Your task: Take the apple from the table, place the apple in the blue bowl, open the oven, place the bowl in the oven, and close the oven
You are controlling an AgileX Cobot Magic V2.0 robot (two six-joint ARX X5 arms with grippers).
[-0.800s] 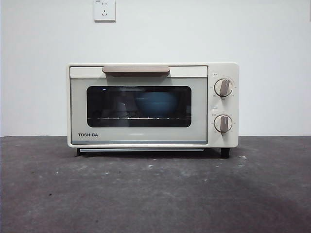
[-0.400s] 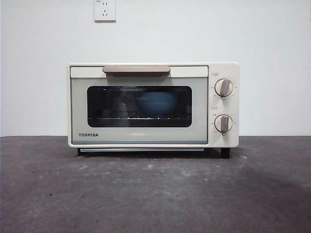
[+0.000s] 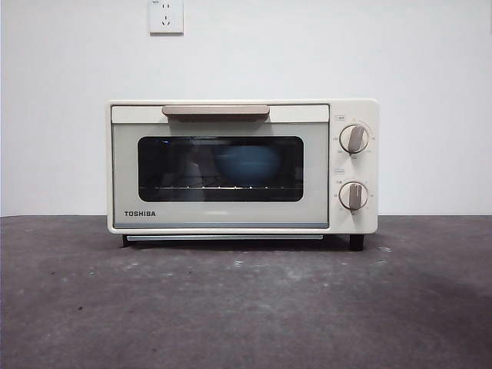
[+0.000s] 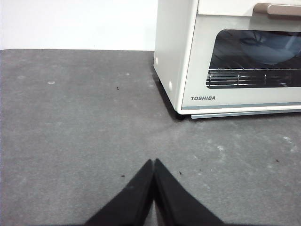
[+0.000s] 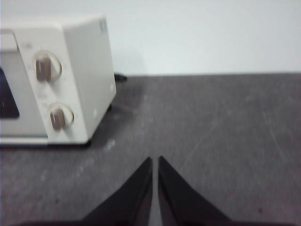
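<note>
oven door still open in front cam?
No, the oven door sits flush and shut, with the blue bowl visible behind its glass window.

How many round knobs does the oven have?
2. Both are on the oven's right-hand panel in the front view: the top knob sits directly above the bottom knob. None seem hidden.

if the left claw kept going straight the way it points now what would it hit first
Probably nothing: the left claw points past the cream-white toaster oven, over the bare dark grey table towards the white wall.
</note>
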